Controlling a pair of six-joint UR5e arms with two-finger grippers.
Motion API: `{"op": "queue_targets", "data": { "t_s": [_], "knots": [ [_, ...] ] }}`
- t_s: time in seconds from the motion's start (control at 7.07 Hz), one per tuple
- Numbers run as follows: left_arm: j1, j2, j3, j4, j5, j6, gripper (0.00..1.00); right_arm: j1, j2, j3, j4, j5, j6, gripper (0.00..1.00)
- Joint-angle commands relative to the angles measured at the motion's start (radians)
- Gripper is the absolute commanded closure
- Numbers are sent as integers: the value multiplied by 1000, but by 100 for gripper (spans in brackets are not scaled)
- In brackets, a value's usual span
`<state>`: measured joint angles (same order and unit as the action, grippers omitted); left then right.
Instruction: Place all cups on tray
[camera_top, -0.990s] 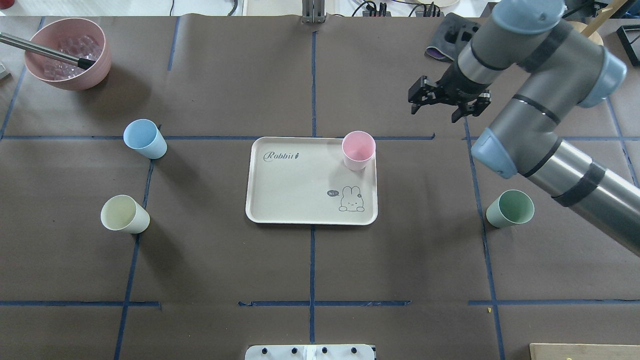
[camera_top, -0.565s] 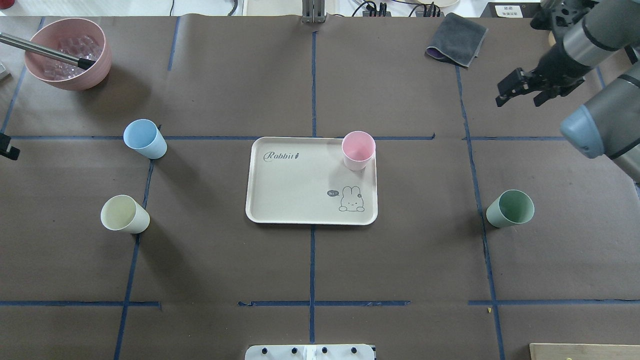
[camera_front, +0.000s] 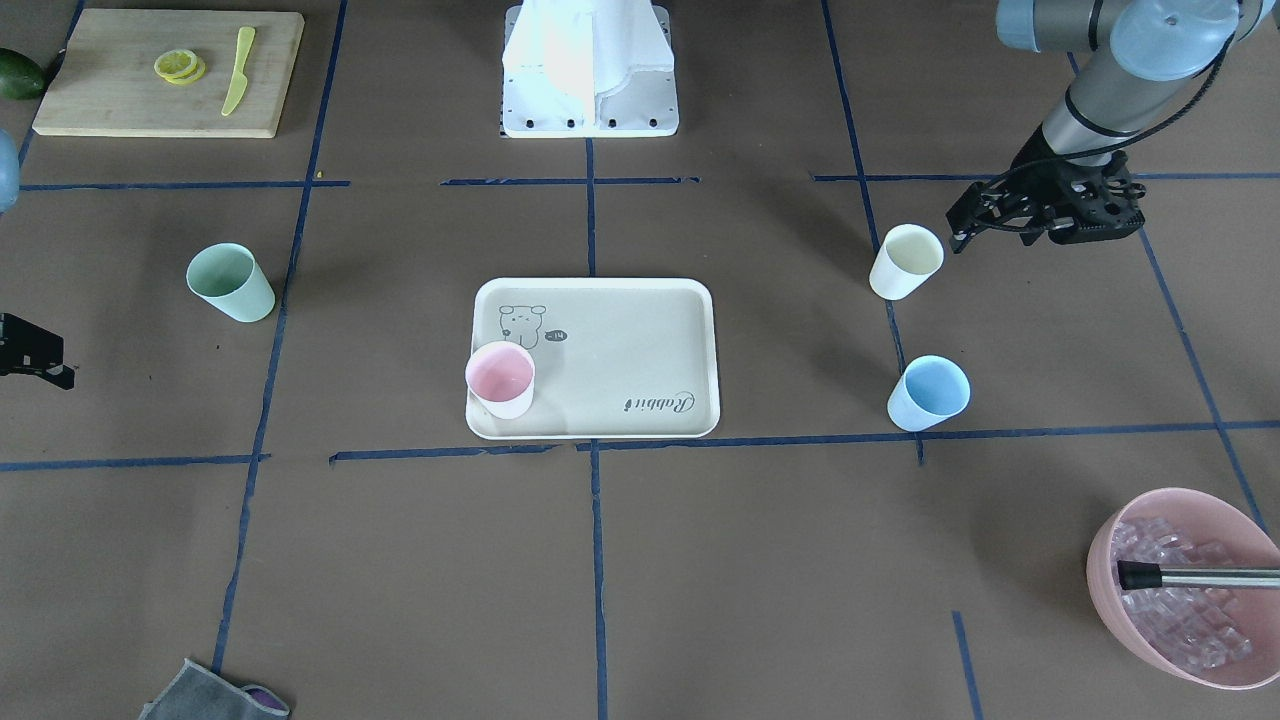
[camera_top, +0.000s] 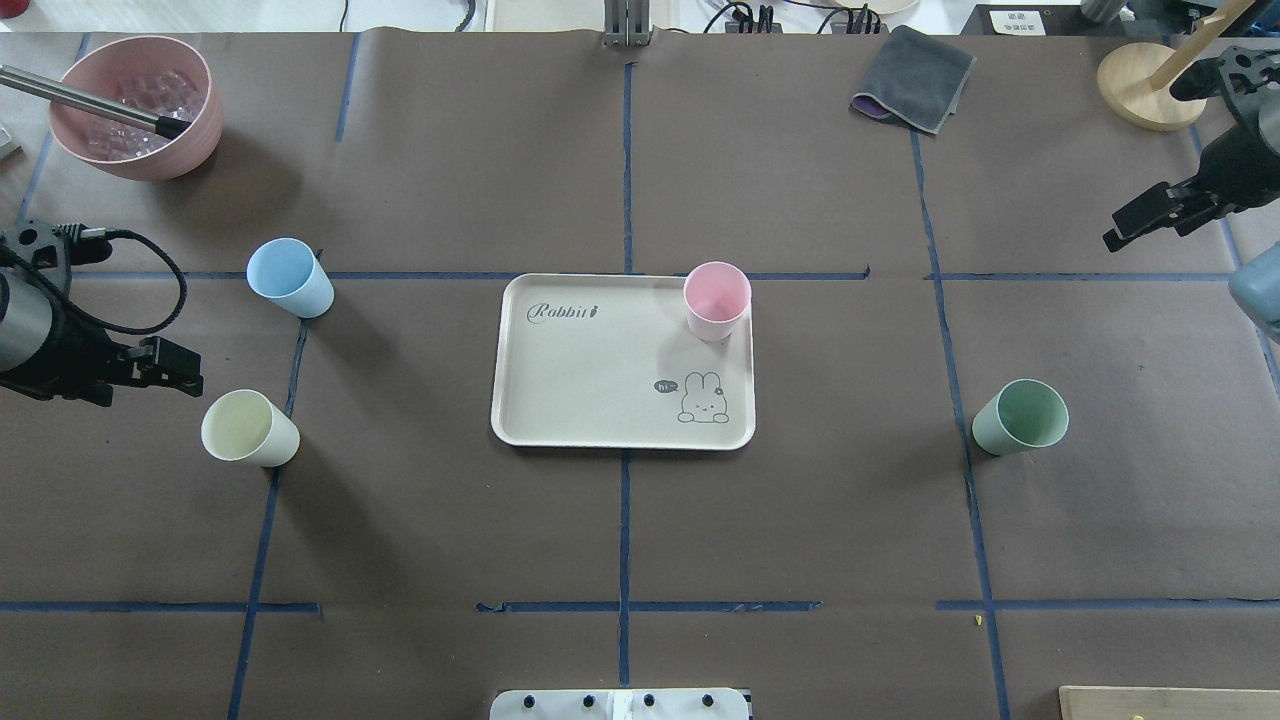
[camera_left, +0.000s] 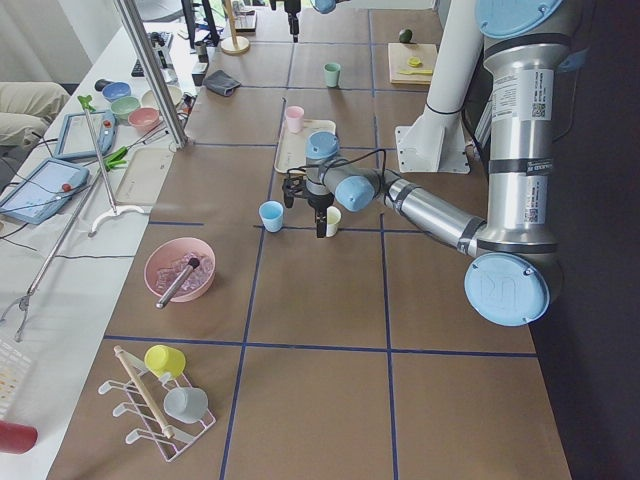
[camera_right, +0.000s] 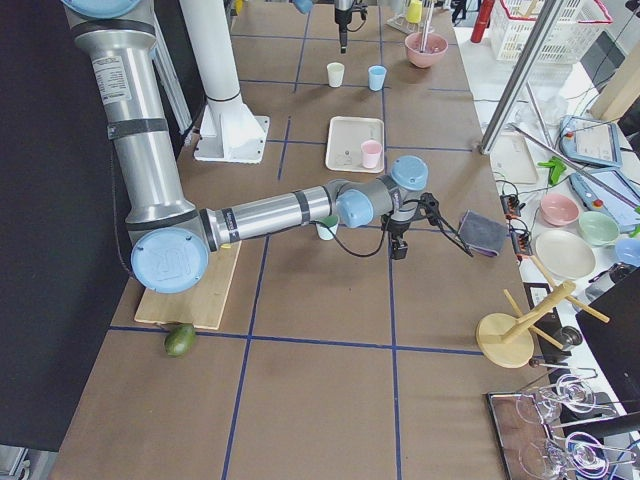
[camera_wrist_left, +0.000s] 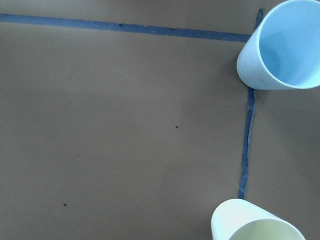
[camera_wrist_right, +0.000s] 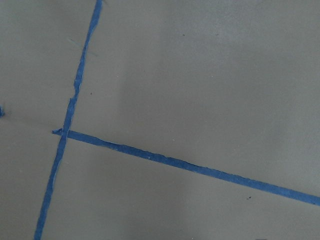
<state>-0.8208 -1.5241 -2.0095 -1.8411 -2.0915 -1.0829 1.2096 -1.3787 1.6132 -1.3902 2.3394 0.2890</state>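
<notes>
Mostly brown paper (camera_top: 440, 520), blue tape (camera_top: 624, 520), around tray (camera_top: 600, 370).

I see a pink bowl (camera_top: 197, 138) of ice cubes (camera_front: 1175, 612) with a metal rod (camera_top: 88, 99) in it, a grey cloth (camera_top: 913, 78), and a cutting board (camera_front: 110, 105) bearing lemon slices (camera_front: 180, 66) and a knife (camera_front: 238, 70).

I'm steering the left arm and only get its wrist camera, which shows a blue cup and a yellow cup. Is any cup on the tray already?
Observer: Yes, the pink cup stands on the tray, in the corner farthest from your yellow cup.
Operator: Where is the fourth cup?
Observer: The green cup stands on the table to the right of the tray, well apart from it.
Operator: And my pincer?
Observer: The left pincer hovers open and empty beside the yellow cup, on the side away from the tray.
</notes>
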Motion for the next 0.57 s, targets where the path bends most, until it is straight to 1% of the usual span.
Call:
{"op": "queue_targets", "data": {
  "t_s": [0.0,0.28,0.42],
  "knots": [
    [99,-4,11,-21,83,-103,0,1,-5,1,0,-3,-2,1],
    [107,-4,23,-20,84,-109,1,-1,-5,1,0,-3,2,1],
    [114,-4,40,-20,85,-142,25,-1,-5,1,0,-5,4,1]
  ]
}}
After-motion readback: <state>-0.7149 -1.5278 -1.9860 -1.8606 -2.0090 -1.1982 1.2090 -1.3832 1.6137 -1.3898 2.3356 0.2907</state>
